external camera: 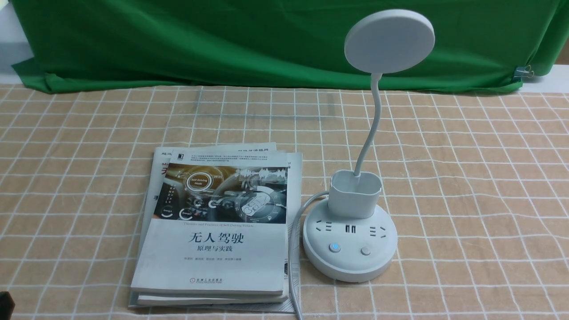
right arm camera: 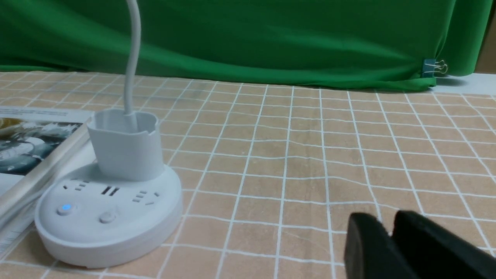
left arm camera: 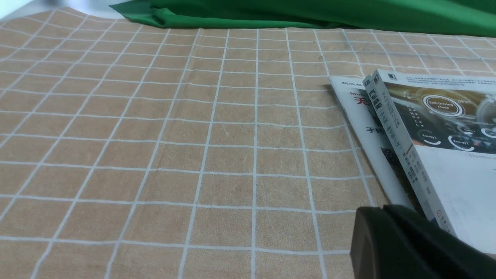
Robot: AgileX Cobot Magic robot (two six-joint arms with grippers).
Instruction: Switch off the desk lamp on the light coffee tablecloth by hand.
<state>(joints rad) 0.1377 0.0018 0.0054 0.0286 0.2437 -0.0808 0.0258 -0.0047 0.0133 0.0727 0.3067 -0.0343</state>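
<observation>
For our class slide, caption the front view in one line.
White desk lamp beside stacked books on a checked tablecloth, one base button glowing blue.

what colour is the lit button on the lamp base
Blue, the lit button on the desk lamp; clearest in the right wrist view.

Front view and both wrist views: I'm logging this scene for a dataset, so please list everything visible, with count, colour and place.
desk lamp: one, white, right of centre on the cloth; blue light on its left button
books: a stack, two or three, white covers, left of the lamp base
power cord: one, white, running from the lamp base toward the near edge
light coffee tablecloth: one, tan with white grid, covering the table
green cloth: one, backdrop behind the table
binder clip: one, blue, at the backdrop's right end
left gripper: black, near the books
right gripper: black, slightly parted, away from the lamp
</observation>
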